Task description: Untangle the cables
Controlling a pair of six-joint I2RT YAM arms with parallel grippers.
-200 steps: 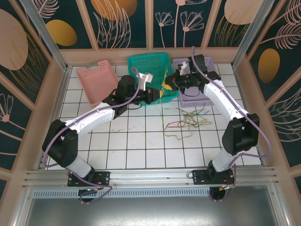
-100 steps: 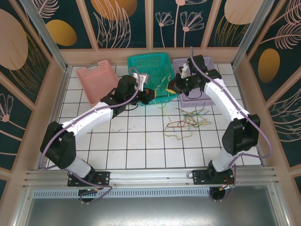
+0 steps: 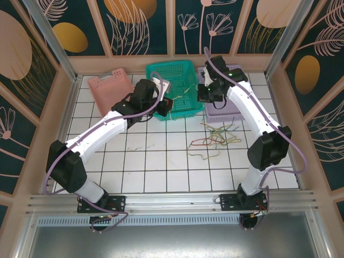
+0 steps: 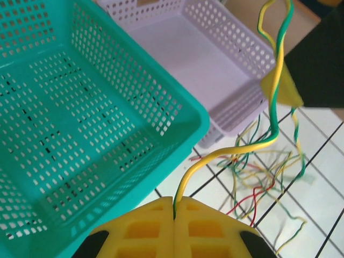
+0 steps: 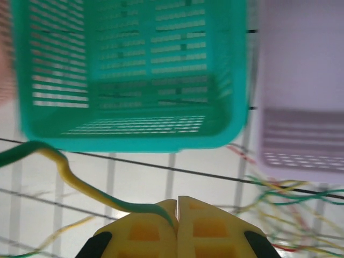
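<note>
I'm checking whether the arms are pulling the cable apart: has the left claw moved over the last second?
Yes. In the top view the left claw has slid left along the teal basket's front edge, toward its front-left corner.

Looking down on a white-tiled worktop (image 3: 156, 161), with a teal mesh basket (image 3: 172, 72) sitting at twelve o'clock by the far wall. Finding a lilac basket (image 3: 217, 114) standing just beside it at one o'clock and a pink basket (image 3: 110, 94) lying askew at eleven. Facing dark floral panels (image 3: 140, 21) all around.
</note>
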